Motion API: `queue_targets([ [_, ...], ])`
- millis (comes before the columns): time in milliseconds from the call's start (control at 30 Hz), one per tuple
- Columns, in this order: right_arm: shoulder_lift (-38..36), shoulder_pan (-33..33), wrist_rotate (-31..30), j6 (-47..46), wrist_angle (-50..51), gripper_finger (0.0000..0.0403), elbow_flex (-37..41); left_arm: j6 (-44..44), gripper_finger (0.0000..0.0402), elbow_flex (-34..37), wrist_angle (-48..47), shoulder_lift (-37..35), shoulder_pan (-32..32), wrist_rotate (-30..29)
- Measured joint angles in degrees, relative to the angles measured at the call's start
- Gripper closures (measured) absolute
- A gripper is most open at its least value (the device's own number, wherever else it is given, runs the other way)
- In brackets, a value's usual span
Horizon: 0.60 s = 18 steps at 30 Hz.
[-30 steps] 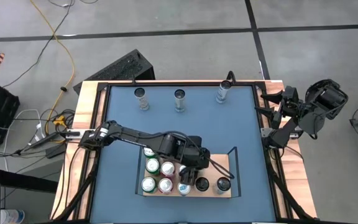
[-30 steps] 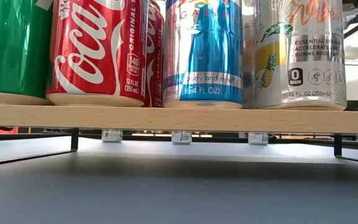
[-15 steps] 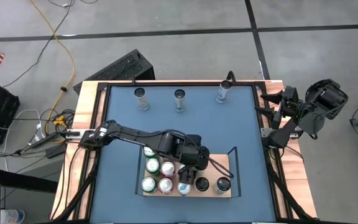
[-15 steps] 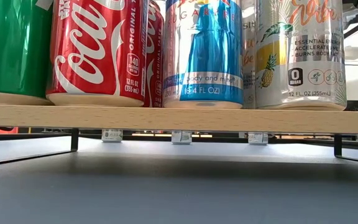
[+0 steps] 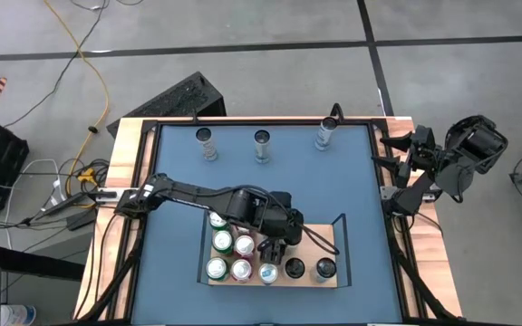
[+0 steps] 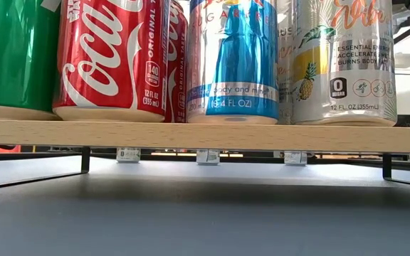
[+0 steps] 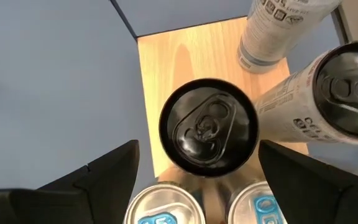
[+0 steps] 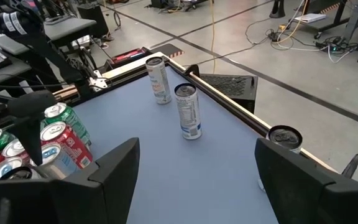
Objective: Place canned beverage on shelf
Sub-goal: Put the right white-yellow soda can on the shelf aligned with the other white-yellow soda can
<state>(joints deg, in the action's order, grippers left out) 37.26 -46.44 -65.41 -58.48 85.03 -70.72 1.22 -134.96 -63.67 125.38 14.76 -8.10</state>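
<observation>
The shelf (image 5: 333, 237), a light-wood board with black end rails, stands on the blue table near its front edge and carries several cans. One of them, a black-topped can (image 7: 208, 126), stands upright on the board. My left gripper (image 7: 197, 144) hangs open above this can with a finger on either side, touching nothing. In the high view the same gripper (image 5: 277, 244) is over the shelf's middle. My right gripper (image 8: 194, 168) is open, and its arm (image 5: 442, 163) is folded back at the table's right edge. In the low view the shelf board (image 6: 205, 135) bears a red can (image 6: 112, 57) and a blue can (image 6: 232, 57).
Three slim cans (image 5: 205, 140) (image 5: 261, 141) (image 5: 325, 132) stand upright in a row along the table's far edge. On the shelf, a tall white can (image 7: 278, 25) and another black-topped can (image 7: 347, 93) crowd the first one. Bare blue table lies between shelf and far row.
</observation>
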Motion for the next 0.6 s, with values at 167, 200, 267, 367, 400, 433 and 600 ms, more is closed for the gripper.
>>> queue_targets([
  [167,0.0,0.0,0.0,0.0,0.0,0.0102,0.0,0.9,0.0086,0.0,0.4,-0.4,0.0,0.8],
  [200,0.0,0.0,0.0,0.0,0.0,0.0102,0.0,1.0,0.0086,0.0,0.6,-0.7,0.0,0.7],
  [267,0.0,0.0,0.0,0.0,0.0,0.0102,0.0,1.1,0.0086,0.0,0.4,-1.7,0.0,0.3],
  [367,0.0,0.0,0.0,0.0,0.2,0.0102,0.0,1.1,0.0086,0.0,1.0,-3.6,0.0,0.2],
  [400,0.0,0.0,0.0,0.2,0.2,0.0102,0.0,1.1,0.0086,0.0,1.3,-4.3,-0.1,0.0],
  [433,0.0,0.0,0.0,0.3,0.2,0.0102,0.0,1.0,0.0086,0.0,1.5,-5.1,-0.1,-0.5],
  [600,0.0,0.0,0.0,0.4,0.6,0.0102,0.0,0.5,0.0086,-0.1,1.8,-8.9,0.0,-13.9],
])
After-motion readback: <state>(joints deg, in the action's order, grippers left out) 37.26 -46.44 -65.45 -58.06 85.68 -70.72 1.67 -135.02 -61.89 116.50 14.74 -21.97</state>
